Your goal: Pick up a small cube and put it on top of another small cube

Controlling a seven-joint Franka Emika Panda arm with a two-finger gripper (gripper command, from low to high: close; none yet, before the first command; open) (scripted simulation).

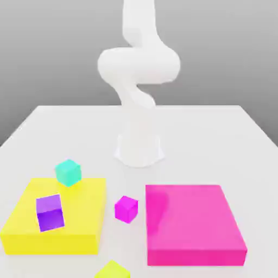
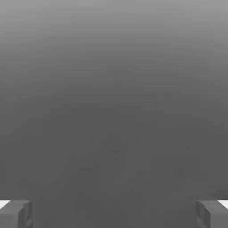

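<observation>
My gripper [image 2: 114, 213] stands spread, empty. I'd descend squarely over the yellow-lime cube [image 1: 113, 270], seemingly untouched at the table's [image 1: 217, 130] near edge; the teal cube [image 1: 68, 172] awaits.

The exterior view's bottom edge cut off my small yellow-lime cube [image 1: 112, 270]; the white arm [image 1: 138, 65] ran out past the top edge.

No readable text — no labels, numbers.
</observation>
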